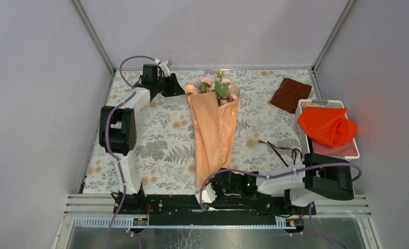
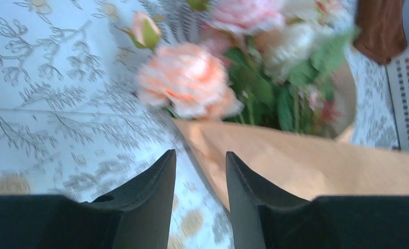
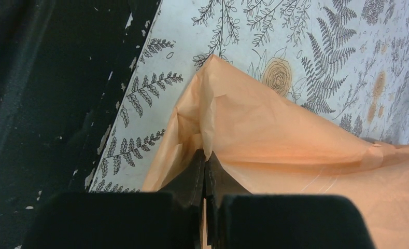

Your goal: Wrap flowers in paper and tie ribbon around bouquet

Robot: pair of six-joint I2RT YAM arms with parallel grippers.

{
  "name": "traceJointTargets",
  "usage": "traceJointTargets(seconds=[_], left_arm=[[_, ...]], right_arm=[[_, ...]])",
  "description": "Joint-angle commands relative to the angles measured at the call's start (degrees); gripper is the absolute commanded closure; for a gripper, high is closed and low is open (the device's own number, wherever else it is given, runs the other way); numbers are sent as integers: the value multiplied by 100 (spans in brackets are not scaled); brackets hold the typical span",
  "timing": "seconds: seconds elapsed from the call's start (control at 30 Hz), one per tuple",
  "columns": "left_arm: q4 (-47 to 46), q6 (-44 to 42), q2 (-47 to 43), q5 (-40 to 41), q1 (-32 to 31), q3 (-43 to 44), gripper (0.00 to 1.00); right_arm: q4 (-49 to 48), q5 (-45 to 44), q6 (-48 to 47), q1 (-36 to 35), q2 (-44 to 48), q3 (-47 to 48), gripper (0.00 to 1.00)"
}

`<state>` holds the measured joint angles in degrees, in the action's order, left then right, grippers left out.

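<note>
A floral-printed table (image 1: 160,140) between pale walls lies under both arms. At the fingers first: the right gripper (image 3: 206,155) is pinched tight on a fold of the paper (image 3: 285,140), at the narrow near end of the cone and close to the table's near edge. The left gripper (image 2: 199,155) stands partly apart with nothing between its fingers. We see it hovering just beside the wide far end, where the flowers (image 2: 186,78) poke out of the wrap.

Moving outward, the bouquet (image 1: 212,129) lies lengthwise in mid-table, blooms pointing away from the bases. We judge the wrapping largely done, since the sheet is folded round the stems in a long cone. The tying is not yet begun: the ribbon (image 1: 281,150) lies loose on the table to the right of the cone, apart from both grippers.

Farther right, a white basket (image 1: 301,136) holds an orange cloth (image 1: 326,127), and a brown cloth (image 1: 290,94) lies beyond it. We think none of these blocks the ribbon. The risk is that the cone springs open if the right pinch lets go.
</note>
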<state>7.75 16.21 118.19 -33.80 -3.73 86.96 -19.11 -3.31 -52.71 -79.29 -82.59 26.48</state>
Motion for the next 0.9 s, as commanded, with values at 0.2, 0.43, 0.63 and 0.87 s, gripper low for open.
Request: traceJointTargets(seconds=[0.2,0.43,0.63,0.87], left_arm=[[559,-2294,-1633,1037,-1649,-1975,88],[807,-2378,-756,1196,-1905,-1140,85],[780,-2633,-282,1267,-2421,-300,70],[790,-2782,86,1245,-2795,19,61]], right_arm=[[-181,293,208,-52,24,-89,100],[-215,313,220,-43,53,-83,100],[-198,314,239,-45,1,-44,100],[-222,309,236,-44,61,-79,100]])
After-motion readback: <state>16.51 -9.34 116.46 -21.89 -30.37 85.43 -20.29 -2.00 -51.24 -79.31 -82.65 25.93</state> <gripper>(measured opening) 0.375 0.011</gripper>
